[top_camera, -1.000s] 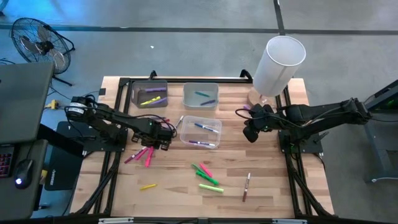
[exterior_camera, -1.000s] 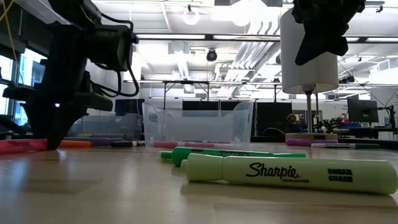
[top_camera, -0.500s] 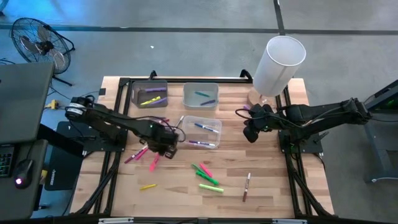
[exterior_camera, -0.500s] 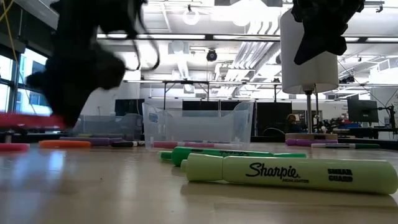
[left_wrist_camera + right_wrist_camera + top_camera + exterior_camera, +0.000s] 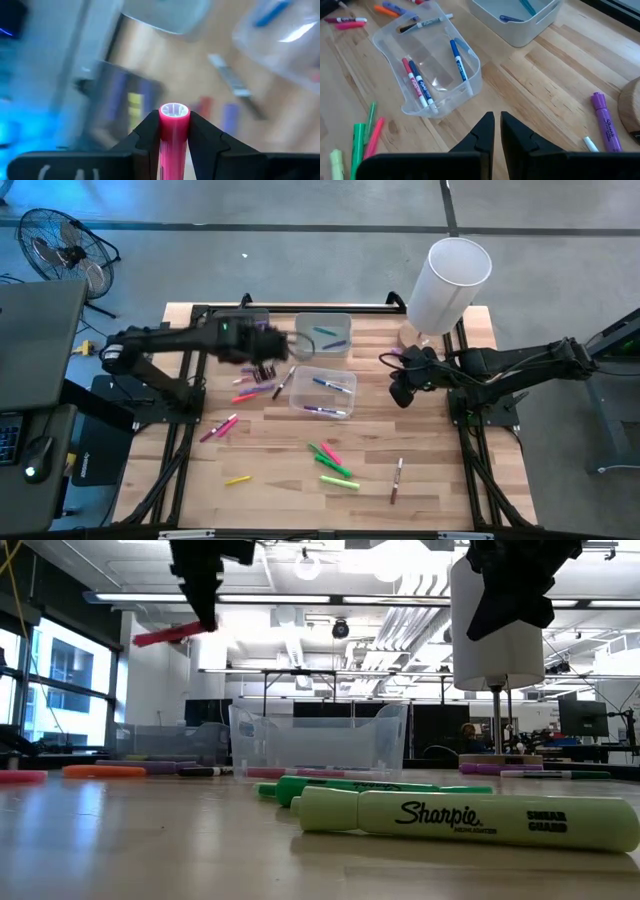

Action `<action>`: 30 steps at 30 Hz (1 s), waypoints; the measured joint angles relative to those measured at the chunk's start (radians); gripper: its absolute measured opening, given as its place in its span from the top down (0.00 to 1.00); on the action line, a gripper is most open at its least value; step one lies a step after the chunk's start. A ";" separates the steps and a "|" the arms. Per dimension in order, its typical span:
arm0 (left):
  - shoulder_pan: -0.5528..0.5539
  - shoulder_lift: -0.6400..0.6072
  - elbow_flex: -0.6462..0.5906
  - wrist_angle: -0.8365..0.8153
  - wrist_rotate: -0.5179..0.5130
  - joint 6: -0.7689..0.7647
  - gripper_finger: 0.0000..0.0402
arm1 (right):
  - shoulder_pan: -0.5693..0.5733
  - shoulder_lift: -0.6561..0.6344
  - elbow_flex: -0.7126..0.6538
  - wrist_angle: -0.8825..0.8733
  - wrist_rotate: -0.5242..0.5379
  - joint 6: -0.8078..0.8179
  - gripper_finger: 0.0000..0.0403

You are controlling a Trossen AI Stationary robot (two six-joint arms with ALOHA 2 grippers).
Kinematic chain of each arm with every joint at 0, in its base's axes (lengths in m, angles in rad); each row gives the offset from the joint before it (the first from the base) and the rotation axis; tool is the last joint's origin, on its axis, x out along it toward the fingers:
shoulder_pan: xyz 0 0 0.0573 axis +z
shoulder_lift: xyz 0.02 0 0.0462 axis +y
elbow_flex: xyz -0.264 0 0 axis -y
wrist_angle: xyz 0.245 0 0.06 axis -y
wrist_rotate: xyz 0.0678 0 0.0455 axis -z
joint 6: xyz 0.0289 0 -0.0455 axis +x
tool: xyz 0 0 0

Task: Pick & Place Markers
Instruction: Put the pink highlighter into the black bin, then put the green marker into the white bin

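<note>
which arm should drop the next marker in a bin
Left. The left gripper is shut on a pink marker and raised above the table near the grey bin. The right gripper holds nothing and hangs beside the clear bin.

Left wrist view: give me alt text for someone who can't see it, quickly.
The left claw is shut on a pink marker, gripped between its two dark fingers with the marker's round end facing the camera. Behind it, blurred, lie the wooden table, a grey bin holding markers, and a clear bin.
</note>
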 joint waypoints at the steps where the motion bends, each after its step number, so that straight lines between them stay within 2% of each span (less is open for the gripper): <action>1: 0.039 0.000 0.001 0.000 -0.016 0.062 0.81 | 0.000 0.000 0.000 0.005 0.004 0.009 0.95; 4: 0.175 0.001 -0.020 0.014 -0.015 0.220 0.81 | 0.000 0.000 0.000 0.015 0.016 0.016 0.95; 6: 0.268 0.001 -0.059 0.053 0.026 0.308 0.81 | 0.000 0.000 0.000 0.031 0.019 0.016 0.95; 11: 0.474 0.002 -0.229 0.333 0.213 0.495 0.81 | 0.000 0.000 0.000 0.040 0.043 0.018 0.96; 15: 0.600 0.002 -0.342 0.461 0.240 0.597 0.81 | 0.000 0.000 0.000 0.040 0.044 0.040 0.96; 19: 0.652 0.019 -0.410 0.565 0.269 0.660 0.78 | 0.000 0.000 0.000 0.040 0.044 0.050 0.96; 22: 0.667 0.025 -0.420 0.581 0.309 0.668 0.74 | 0.000 0.000 0.000 0.040 0.049 0.067 0.96; 30: 0.658 0.025 -0.416 0.618 0.266 0.683 0.71 | 0.000 0.000 0.000 0.040 0.054 0.086 0.96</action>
